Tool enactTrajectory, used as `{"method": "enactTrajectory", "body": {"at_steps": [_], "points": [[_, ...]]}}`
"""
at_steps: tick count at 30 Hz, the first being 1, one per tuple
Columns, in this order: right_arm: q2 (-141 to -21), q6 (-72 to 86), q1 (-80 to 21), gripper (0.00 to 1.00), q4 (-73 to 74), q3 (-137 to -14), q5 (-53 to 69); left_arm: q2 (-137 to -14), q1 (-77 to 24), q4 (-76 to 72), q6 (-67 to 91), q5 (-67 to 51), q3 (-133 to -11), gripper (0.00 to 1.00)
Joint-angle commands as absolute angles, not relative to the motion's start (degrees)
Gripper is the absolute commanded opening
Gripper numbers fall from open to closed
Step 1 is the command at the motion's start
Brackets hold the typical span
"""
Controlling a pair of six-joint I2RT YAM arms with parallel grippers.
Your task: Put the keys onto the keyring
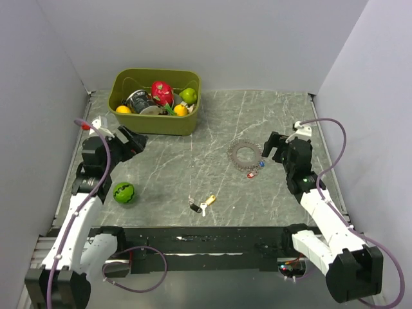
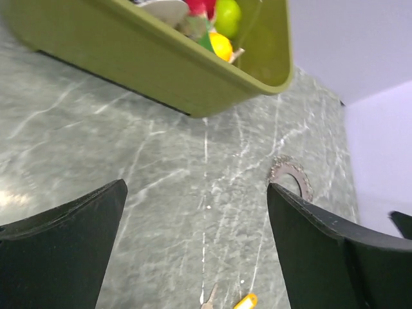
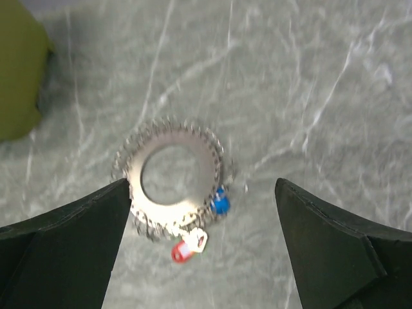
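Nothing is threaded yet — the keys (image 1: 202,205) are left apart from the keyring (image 1: 244,154), left gripper (image 2: 196,187) and right gripper (image 3: 201,185) held spread, empty.

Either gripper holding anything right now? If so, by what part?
Nothing. Left gripper and right gripper are both open and empty; keys and keyring lie on the table.

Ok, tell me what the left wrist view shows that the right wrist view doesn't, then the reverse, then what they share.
Only the left wrist view: fruit inside the green bin, and a yellow-headed key at the bottom edge. Only the right wrist view: the red tag and blue tag on the keyring. Both: the keyring lying on the marble table, and part of the bin.
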State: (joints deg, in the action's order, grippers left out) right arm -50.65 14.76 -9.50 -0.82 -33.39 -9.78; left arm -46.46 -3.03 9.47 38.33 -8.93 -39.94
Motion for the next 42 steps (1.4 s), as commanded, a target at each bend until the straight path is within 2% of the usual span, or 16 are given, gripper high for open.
{"method": "enactTrajectory", "body": {"at_steps": [1, 6, 12, 16, 19, 25, 33, 39, 42], "points": [[-53.5, 14.9, -9.2, 1.00, 6.2, -38.9, -6.2, -52.2, -3.1, 2.9, 38.6, -15.2, -40.6, 0.96], [-56.5, 15.9, -10.1, 1.00, 8.6, -41.9, -3.3, -59.3, -5.8, 4.5, 37.9, -16.3, -44.1, 0.96], [-62.2, 15.8, -15.7, 1.00, 10.9, -44.9, -5.1, -68.8, -17.3, 10.8, 35.5, -7.3, -51.4, 0.96], [-68.9, 15.3, -20.4, 1.00, 12.8, -47.7, -6.6, -75.2, -24.9, 13.8, 35.1, -5.5, -55.1, 0.96], [-72.9, 16.3, -22.6, 1.00, 16.3, -49.7, -6.9, -78.2, -28.3, 14.2, 35.3, -6.3, -55.0, 0.97], [-79.1, 18.4, -23.4, 1.00, 14.2, -49.2, -7.5, -81.0, -34.8, 13.7, 35.1, -7.7, -52.8, 0.97], [-97.2, 16.0, -23.6, 1.00, 16.3, -63.5, -5.9, -79.5, -36.7, 9.8, 36.7, -9.1, -47.3, 0.96], [-105.1, 16.0, -23.6, 1.00, 19.2, -68.8, -3.3, -79.2, -36.9, 10.0, 36.9, -7.9, -46.7, 0.96], [-105.4, 16.4, -23.8, 1.00, 19.8, -67.2, 1.8, -79.2, -36.9, 10.7, 36.6, -7.1, -46.8, 0.96]]}}
